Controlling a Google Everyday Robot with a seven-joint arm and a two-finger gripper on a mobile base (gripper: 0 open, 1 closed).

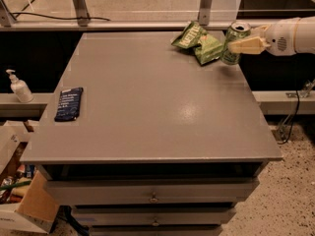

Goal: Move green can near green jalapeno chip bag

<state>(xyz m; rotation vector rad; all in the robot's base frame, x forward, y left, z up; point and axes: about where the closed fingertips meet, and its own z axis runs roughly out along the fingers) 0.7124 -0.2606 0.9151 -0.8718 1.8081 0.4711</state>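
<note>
The green can [229, 54] with a silver top is over the far right of the grey table [147, 107], its base just above the table surface. It is just right of the crumpled green jalapeno chip bag [198, 41] with white "KETTLE" lettering, almost touching the bag's lighter green part. My gripper [238, 42] reaches in from the right on a white arm [290, 36]. One cream finger [247, 44] lies across the can's front side, and the gripper is closed around the can. The other finger is hidden behind the can.
A flat dark-blue packet [68, 103] lies near the table's left edge. A white pump bottle [18, 86] stands on a ledge to the left. Drawers [152, 195] sit below the table front. Metal frame posts [206, 4] rise behind the table.
</note>
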